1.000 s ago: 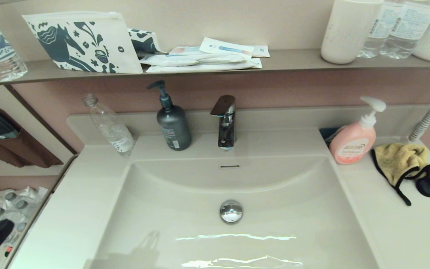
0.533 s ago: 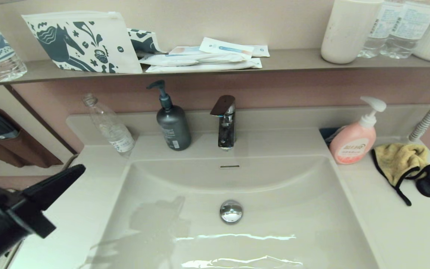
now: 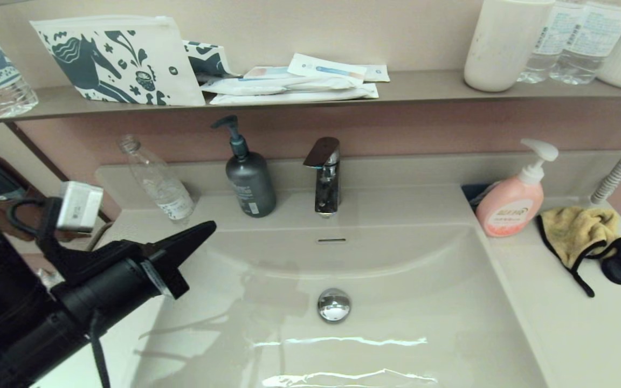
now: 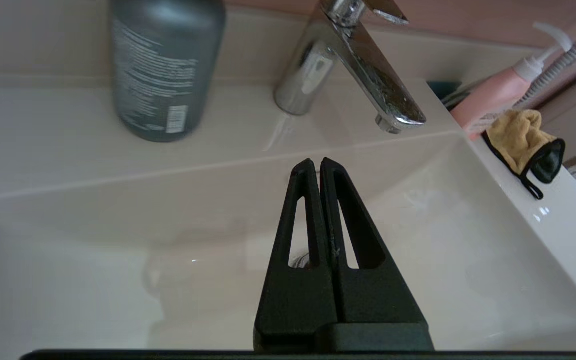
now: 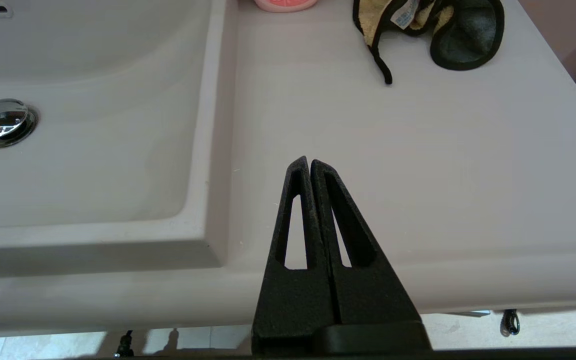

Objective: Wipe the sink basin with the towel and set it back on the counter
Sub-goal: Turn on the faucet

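Observation:
The mustard-yellow towel (image 3: 577, 229) with black trim lies crumpled on the counter (image 3: 585, 334) at the back right, beside the pink soap bottle; it also shows as the towel (image 4: 518, 140) and the towel (image 5: 418, 20) in the wrist views. The off-white sink basin (image 3: 397, 323) holds a chrome drain plug (image 3: 334, 304). My left gripper (image 3: 211, 226) is shut and empty, hanging over the basin's left rim and pointing across toward the right. My right gripper (image 5: 309, 161) is shut and empty over the counter's front edge, well short of the towel; the head view does not show it.
A chrome faucet (image 3: 325, 178), a grey pump bottle (image 3: 249, 180) and a leaning clear bottle (image 3: 159, 183) stand behind the basin. A pink soap bottle (image 3: 511, 202) stands left of the towel. A wall shelf (image 3: 423, 89) above carries pouches, a cup and bottles.
My left arm has swung rightward from the lower left corner to over the basin's left rim. The towel has not moved.

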Tool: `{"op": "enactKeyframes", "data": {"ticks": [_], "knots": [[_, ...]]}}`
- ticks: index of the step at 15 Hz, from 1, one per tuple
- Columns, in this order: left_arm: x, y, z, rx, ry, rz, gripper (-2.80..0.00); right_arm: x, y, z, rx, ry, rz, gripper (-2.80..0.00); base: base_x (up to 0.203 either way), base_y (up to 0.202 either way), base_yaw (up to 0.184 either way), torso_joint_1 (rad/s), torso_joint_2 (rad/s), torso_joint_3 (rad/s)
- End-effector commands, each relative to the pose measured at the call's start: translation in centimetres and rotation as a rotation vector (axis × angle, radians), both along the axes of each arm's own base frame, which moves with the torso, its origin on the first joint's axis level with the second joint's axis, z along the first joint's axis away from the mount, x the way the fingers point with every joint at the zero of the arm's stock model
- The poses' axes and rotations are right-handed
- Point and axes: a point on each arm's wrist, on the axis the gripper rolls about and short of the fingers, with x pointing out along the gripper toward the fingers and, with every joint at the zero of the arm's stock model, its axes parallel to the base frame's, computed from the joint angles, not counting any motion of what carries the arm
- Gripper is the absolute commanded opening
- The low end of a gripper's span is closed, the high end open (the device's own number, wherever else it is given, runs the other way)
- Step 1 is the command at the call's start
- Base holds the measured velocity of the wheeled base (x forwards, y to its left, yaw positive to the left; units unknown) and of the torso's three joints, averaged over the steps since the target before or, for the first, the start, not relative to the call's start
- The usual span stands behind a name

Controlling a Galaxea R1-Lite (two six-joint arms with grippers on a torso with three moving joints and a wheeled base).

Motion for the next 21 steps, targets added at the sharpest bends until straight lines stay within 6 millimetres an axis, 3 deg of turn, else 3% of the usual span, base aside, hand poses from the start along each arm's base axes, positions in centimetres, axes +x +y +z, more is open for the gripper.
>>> {"op": "enactKeyframes", "data": {"ticks": [1,5,7,10,13,21], "knots": [[2.1,-1.5,-1.9,0.023,0.049,-0.013,-2.80,0.0,0.0,0.0,0.000,0.000,0.001,-2.80,0.000,0.000,0.000,0.000,0.00,0.000],[5.3,-3.3,-3.7,0.016,-0.025,0.026,-2.80,0.0,0.0,0.0,0.000,0.000,0.001,-2.80,0.000,0.000,0.000,0.000,0.00,0.000],[6.4,-5.1,-3.4,0.008,-0.103,0.025,-2.80,0.0,0.0,0.0,0.000,0.000,0.001,-2.80,0.000,0.000,0.000,0.000,0.00,0.000],[7.0,-7.1,-2.5,0.042,-0.155,0.030,-2.80,0.0,0.0,0.0,0.000,0.000,0.002,-2.80,0.000,0.000,0.000,0.000,0.00,0.000],[6.5,-8.8,-2.3,0.093,-0.173,0.000,-2.80,0.0,0.0,0.0,0.000,0.000,0.001,-2.80,0.000,0.000,0.000,0.000,0.00,0.000],[7.6,-11.2,0.4,0.177,-0.237,-0.031,-2.80,0.0,0.0,0.0,0.000,0.000,0.000,-2.80,0.000,0.000,0.000,0.000,0.00,0.000]]}}
